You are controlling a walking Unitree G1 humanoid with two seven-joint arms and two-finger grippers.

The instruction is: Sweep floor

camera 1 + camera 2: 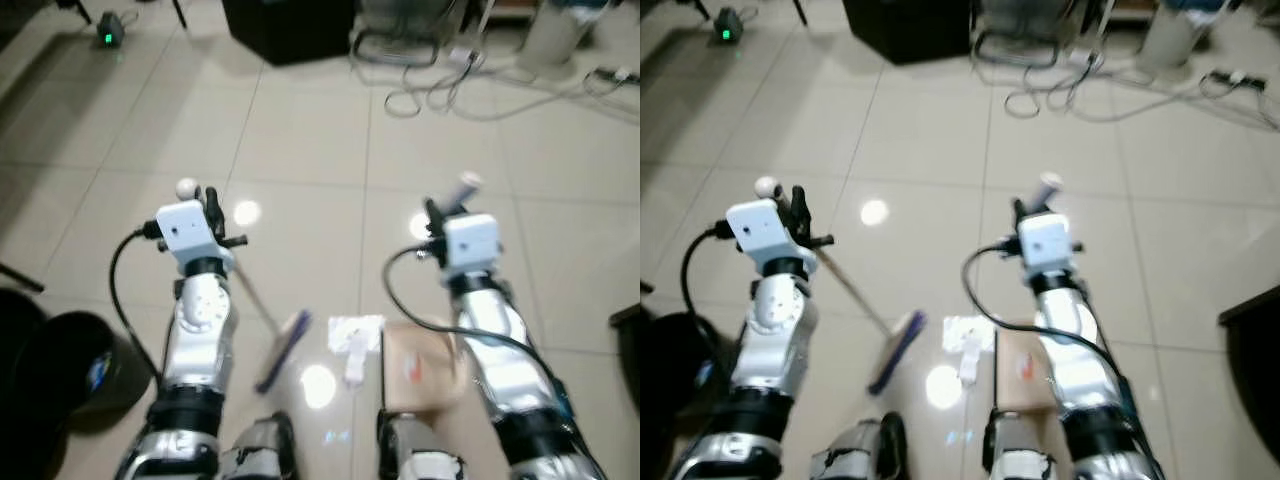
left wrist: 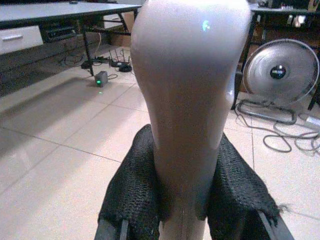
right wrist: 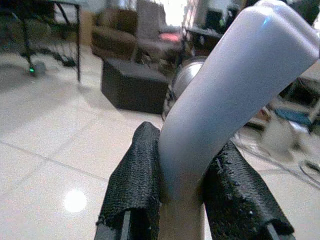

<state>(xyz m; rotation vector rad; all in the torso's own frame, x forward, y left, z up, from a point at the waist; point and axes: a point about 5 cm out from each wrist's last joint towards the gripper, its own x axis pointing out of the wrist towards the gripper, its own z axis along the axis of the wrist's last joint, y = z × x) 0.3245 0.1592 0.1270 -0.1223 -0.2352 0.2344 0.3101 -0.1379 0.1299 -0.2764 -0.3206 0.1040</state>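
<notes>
Below me lies crumpled paper (image 1: 354, 340); my left gripper (image 1: 212, 208) clamps the broom (image 1: 283, 347) handle, my right gripper (image 1: 447, 213) the dustpan (image 1: 422, 368) handle.

Black bin (image 1: 70, 365) cut off at lower left edge; dustpan (image 1: 425, 370) partly hidden behind right arm; broom head (image 1: 283, 350) blurred.

Even overhead light fills the room and throws round white glare spots onto the glossy tile floor (image 1: 300, 130), the head views are soft with motion blur, dim shade pools at the far left, and the right wrist view blurs its background.
</notes>
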